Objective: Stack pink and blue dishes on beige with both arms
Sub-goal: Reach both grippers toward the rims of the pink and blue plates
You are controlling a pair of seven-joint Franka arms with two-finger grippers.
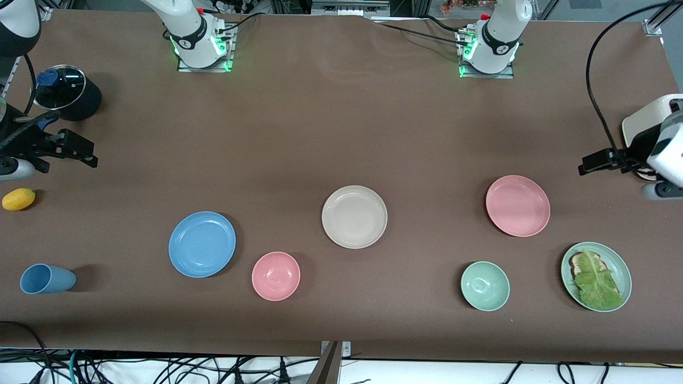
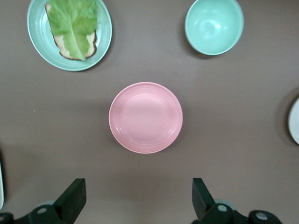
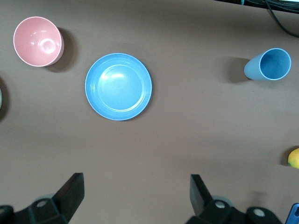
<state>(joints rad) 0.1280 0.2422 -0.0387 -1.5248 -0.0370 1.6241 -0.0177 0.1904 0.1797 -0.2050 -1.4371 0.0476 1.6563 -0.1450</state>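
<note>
Stacking has not begun: all 3 plates lie apart on the table [image 1: 341, 122], each empty.

Right gripper [image 1: 80, 152] hangs spread and empty at the right arm's end of the table, over the edge strip between a lidded pot [image 1: 66, 93] and a lemon [image 1: 18, 199]. Blue plate [image 1: 202, 244] sits toward that end, near the front edge, with a blue cup [image 1: 47, 279] toward the front corner and a pink bowl [image 1: 276, 276] just beside it.

Beige plate [image 1: 354, 217] rests mid-table, bare.

Pink plate [image 1: 517, 205] lies toward the left arm's end; a green bowl [image 1: 485, 286] and a lettuce plate [image 1: 596, 276] sit closer to the front edge. Left gripper [image 1: 589, 162] moves over that end's edge, fingers [image 2: 74, 196] wide apart, holding nothing.

Left to do, I judge: both pickups and both placements, 2 plates onto beige.
</note>
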